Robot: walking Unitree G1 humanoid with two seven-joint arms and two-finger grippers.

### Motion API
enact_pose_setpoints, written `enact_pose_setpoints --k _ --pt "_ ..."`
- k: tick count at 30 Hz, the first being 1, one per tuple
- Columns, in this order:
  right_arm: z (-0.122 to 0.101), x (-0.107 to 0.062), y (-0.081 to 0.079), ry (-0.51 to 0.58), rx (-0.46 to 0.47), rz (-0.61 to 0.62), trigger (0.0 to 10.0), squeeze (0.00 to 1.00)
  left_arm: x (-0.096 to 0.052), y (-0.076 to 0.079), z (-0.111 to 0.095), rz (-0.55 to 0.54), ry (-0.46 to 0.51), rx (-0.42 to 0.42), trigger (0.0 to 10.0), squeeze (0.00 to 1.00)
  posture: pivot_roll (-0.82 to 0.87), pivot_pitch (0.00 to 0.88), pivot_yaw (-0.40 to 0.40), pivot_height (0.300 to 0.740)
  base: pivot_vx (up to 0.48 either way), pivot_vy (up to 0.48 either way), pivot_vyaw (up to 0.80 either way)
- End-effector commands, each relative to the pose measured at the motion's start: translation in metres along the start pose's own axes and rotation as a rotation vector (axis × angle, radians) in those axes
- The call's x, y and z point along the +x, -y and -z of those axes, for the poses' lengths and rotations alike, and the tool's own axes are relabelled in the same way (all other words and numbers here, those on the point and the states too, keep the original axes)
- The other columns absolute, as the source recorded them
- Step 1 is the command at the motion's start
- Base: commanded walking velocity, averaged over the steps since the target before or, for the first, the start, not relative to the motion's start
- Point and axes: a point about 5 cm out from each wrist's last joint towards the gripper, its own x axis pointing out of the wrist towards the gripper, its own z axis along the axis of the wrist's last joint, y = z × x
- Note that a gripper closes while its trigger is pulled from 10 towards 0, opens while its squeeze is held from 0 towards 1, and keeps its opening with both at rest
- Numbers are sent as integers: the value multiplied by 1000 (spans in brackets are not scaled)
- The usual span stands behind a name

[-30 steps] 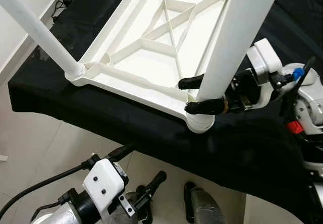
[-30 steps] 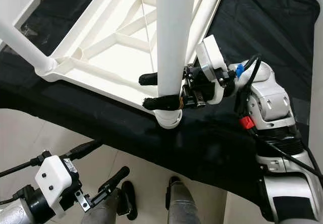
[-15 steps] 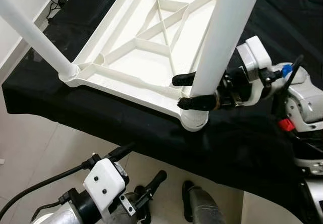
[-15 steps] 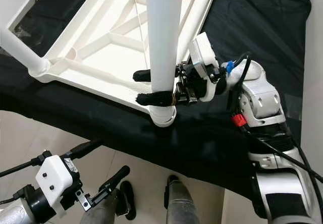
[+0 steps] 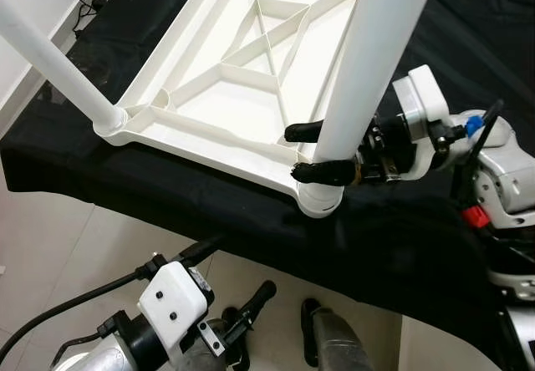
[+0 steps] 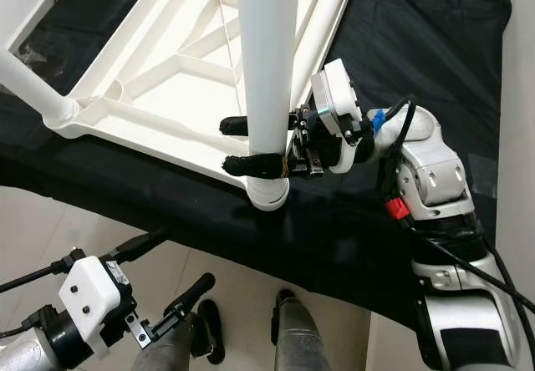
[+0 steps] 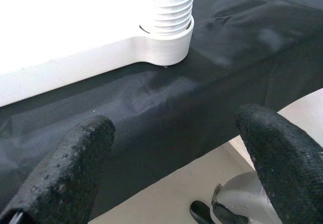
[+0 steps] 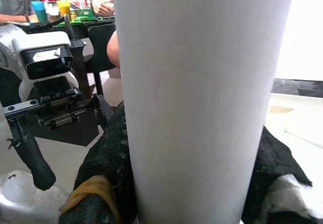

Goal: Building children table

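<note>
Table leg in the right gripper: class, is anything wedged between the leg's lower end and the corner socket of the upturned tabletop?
Nothing visible. The right gripper is closed around the table leg, whose lower end already sits in the corner socket of the tabletop on the black cloth; the left wrist view shows threads at the joint.

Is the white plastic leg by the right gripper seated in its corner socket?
In: the white plastic leg stands in the corner socket, threads exposed.

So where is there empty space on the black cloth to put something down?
The black cloth looks bare beyond the right gripper, beside the upturned white tabletop. A narrow bare strip runs along the near edge. It is crowded at the near corner, where that gripper clamps the white leg.
</note>
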Motion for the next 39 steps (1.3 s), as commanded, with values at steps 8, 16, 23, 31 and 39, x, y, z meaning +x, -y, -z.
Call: enact_pose_setpoints --k 8,16,23,31,39 --pt "37 7 -19 -107 161 39 10000 0 -2 3 1 12 -13 -6 10000 0 36 410 78 740 0 0 0" --pt "41 7 -22 -115 178 58 10000 0 -2 3 1 12 -12 -7 10000 0 34 407 78 740 0 0 0" --pt "43 7 -22 -127 182 92 10000 0 -2 4 2 13 -13 -9 10000 0 30 399 72 740 0 0 0" --pt "46 6 -22 -134 183 174 10000 0 -1 4 2 13 -12 -10 10000 0 28 397 73 740 0 0 0" --pt "45 5 -27 -137 178 231 10000 0 -1 4 2 14 -11 -9 10000 0 26 397 75 740 0 0 0"
